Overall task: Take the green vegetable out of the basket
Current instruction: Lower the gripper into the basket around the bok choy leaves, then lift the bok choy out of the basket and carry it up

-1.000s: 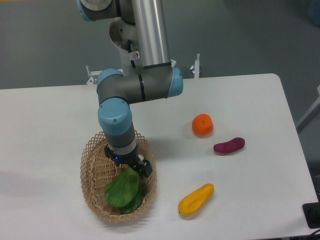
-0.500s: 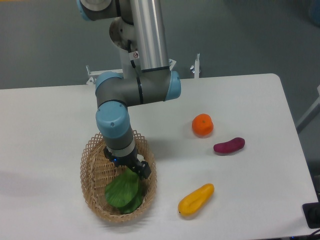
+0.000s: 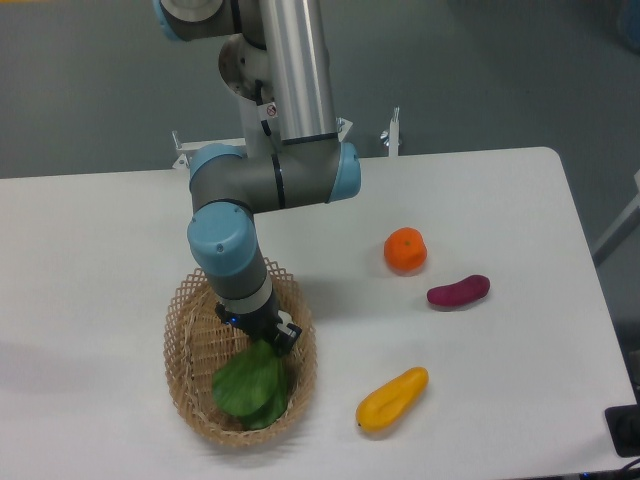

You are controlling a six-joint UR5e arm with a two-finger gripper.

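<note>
The green vegetable [image 3: 247, 385] lies in the tan wicker basket [image 3: 188, 373] at the front left of the table. Its broad green leaves face the camera; the white stalk end is hidden under my gripper. My gripper [image 3: 262, 341] reaches down into the basket at the vegetable's upper end. The wrist and the leaves hide the fingertips, so I cannot tell whether the jaws are closed on it.
An orange fruit [image 3: 405, 250], a purple sweet potato [image 3: 458, 291] and a yellow elongated vegetable [image 3: 392, 398] lie on the white table [image 3: 90, 260] to the right of the basket. The arm's elbow [image 3: 270, 180] hangs over the table behind the basket.
The arm's wrist has shifted slightly left and the gripper sits a little lower in the basket. The basket and the vegetable have shifted slightly to the right.
</note>
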